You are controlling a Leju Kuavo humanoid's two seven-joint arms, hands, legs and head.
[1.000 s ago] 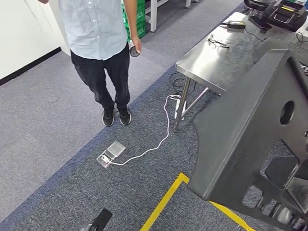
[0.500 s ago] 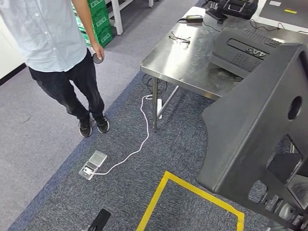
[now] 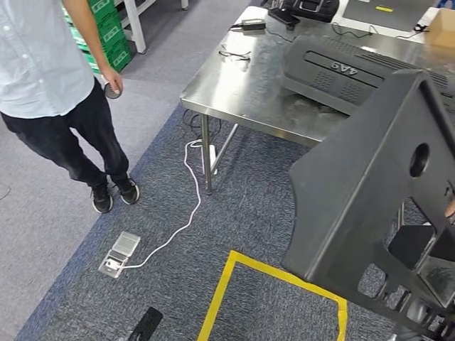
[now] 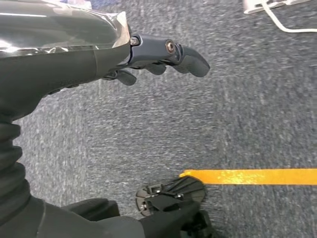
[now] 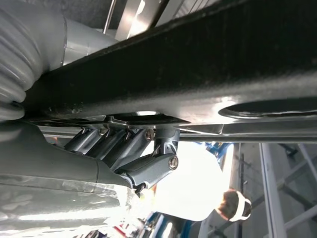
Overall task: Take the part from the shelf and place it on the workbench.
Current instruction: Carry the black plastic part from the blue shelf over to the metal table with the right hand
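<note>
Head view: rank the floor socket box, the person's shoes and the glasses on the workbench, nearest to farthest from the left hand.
From the left hand:
1. Floor socket box, on the carpet just ahead.
2. Person's shoes, farther ahead, slightly left.
3. Glasses, up on the workbench, far ahead and right.

The whole head view has swung, so the camera has turned: the steel workbench (image 3: 252,85) now lies nearer ahead of the right hand (image 5: 123,153) and the black part (image 3: 370,192) it carries. The person (image 3: 48,78) may also have stepped, though that's unclear.
</note>
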